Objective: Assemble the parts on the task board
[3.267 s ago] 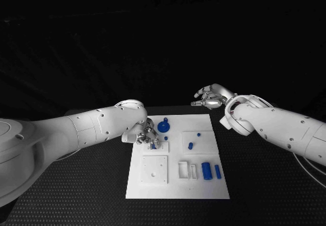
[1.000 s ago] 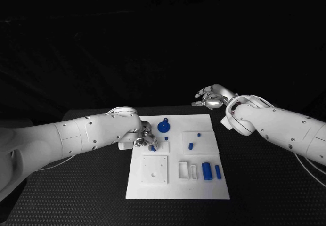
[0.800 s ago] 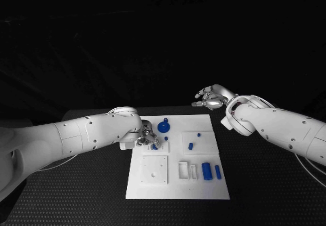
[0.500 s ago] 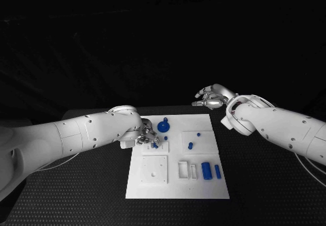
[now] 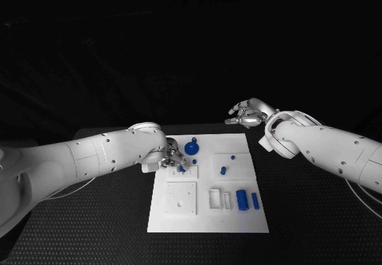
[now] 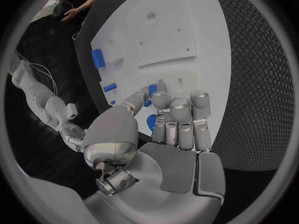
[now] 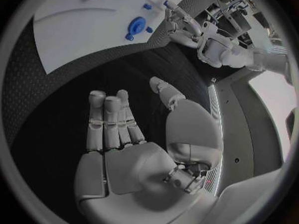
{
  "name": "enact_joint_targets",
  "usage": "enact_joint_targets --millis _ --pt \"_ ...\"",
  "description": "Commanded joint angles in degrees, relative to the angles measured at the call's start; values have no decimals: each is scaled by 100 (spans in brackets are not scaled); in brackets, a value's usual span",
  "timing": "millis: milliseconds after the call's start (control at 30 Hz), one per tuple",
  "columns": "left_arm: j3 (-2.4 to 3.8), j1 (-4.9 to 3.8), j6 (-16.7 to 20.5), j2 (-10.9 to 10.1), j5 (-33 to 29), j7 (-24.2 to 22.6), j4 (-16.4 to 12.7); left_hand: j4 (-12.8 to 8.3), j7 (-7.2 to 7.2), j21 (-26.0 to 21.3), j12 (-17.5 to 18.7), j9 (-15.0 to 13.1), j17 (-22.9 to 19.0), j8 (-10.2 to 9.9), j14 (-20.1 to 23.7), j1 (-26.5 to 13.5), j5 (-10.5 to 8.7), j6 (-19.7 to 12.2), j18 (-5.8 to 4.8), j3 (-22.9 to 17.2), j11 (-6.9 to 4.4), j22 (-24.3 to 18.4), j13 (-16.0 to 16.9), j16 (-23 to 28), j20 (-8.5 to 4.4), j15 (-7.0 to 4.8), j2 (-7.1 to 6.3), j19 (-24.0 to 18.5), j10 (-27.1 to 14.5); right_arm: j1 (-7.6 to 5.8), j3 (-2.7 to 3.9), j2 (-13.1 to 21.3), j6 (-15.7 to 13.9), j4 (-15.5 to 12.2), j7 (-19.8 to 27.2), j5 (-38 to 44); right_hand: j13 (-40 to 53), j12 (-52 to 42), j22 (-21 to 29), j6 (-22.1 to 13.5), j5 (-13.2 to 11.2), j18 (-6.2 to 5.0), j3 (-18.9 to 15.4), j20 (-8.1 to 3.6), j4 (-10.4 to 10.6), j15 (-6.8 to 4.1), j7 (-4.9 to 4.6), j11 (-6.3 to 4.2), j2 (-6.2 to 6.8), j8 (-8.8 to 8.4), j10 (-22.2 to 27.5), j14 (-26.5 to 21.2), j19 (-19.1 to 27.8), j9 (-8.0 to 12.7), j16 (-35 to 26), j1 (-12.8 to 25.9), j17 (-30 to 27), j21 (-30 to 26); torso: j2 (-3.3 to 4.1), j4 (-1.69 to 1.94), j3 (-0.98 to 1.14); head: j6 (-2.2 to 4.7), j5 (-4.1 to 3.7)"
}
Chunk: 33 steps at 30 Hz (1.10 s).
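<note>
Black table (image 5: 95, 221), surface finely textured. One white task board (image 5: 203, 218) lies flat on it at centre, long side running away from the robot.

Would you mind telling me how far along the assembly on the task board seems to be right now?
Early, by the look of it. On the task board, the round blue part sits at the far end; whether it is seated I cannot tell. The left hand pinches a small blue part over the board. Two blue cylinders still lie at the near right, and three small blue pieces rest mid-board. The right hand hovers open off the board.
</note>
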<state>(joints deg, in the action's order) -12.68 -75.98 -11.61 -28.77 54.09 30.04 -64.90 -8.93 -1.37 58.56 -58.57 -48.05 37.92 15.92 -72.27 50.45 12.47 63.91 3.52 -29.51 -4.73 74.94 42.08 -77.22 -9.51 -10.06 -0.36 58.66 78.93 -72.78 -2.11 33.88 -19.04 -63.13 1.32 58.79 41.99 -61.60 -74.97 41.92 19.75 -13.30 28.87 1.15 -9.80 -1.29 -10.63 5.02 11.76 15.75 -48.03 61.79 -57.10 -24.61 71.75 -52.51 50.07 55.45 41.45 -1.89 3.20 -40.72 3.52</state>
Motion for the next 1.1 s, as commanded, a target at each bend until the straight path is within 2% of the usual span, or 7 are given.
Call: enact_joint_targets --millis 33,1100 --pt "-1 -2 -105 27 -44 -16 9 -552 17 24 -18 -10 -6 28 -23 323 17 26 15 -583 -53 75 -9 -22 -550 -97 312 35 41 1 3 -1 59 -4 16 8 -7 -38 -100 -6 21 -170 -14 19 -32 -5 -76 -7 -39 13 52 -44 29 5 24 10 -5 -16 3 -4 -3 -9 5" --pt "-30 30 -50 40 325 -63 -6 -550 15 21 -8 -18 -13 9 -26 311 24 21 14 -589 -52 73 -15 -15 -550 -98 316 38 44 1 3 5 69 -17 16 9 -24 -51 -100 -4 22 -170 -15 21 -31 -5 -76 -7 -42 14 56 -46 29 6 27 16 -9 -17 0 2 -3 -53 1"
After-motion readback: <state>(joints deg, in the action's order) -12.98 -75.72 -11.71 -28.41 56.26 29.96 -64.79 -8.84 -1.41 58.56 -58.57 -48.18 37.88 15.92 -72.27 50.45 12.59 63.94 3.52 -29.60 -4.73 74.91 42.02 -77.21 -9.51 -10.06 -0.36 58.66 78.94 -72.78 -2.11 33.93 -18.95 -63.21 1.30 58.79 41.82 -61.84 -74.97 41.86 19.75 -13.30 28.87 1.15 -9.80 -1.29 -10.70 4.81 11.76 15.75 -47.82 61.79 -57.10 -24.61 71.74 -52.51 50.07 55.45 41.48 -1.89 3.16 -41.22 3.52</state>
